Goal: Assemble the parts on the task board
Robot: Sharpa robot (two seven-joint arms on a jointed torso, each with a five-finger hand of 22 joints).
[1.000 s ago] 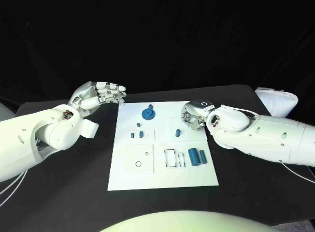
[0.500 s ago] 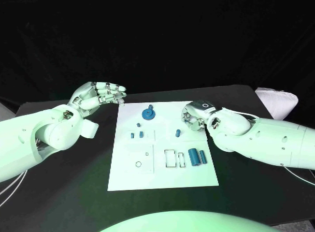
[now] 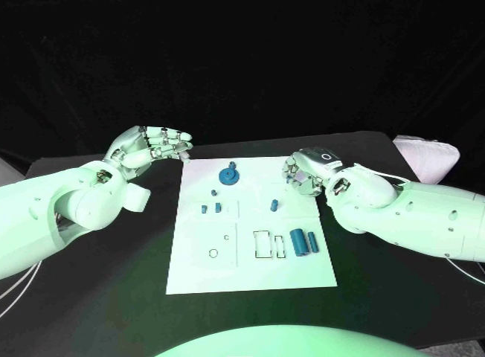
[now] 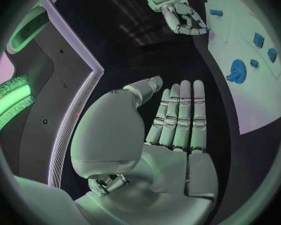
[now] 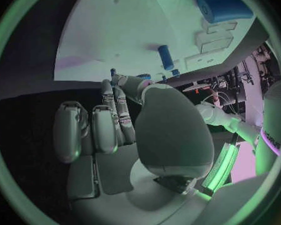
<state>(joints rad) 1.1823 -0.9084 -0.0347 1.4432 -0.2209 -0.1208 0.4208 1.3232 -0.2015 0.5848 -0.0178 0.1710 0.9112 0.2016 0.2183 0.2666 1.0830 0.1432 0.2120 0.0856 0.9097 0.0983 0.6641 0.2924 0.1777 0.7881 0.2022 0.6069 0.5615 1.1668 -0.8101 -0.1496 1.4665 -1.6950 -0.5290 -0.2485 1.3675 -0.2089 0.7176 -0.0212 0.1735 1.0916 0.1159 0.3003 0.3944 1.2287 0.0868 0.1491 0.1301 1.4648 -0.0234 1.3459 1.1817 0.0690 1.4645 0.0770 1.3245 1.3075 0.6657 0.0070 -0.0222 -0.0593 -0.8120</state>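
Left hand (image 3: 152,146): you'll find it off the board's far left corner, above the black table (image 3: 114,268). Fingers straight and side by side in its wrist view (image 4: 178,117), palm bare, grasping nothing.
Board (image 3: 200,271): white plate mid-table, long side running near to far, between your two arms.
Disc (image 3: 230,175): blue round part with a small tab, far end of the board, a little left of centre.
Small parts (image 3: 213,201): a few tiny blue pieces left of centre, below the disc; too small to tell their shapes.
Peg (image 3: 274,203): short blue piece right of centre, lying on the board, apart from the others.
Cylinders (image 3: 303,242): two blue parts side by side near the board's right edge, just right of two rectangular slots (image 3: 268,244).
Right hand (image 3: 307,169): over the board's far right corner, fingers bent toward the board. Its wrist view shows the fingers (image 5: 103,127) curled partway, close to the board edge. You cannot tell whether anything sits between the fingertips.
Cloth (image 3: 425,156): pale bundle at the table's far right edge.
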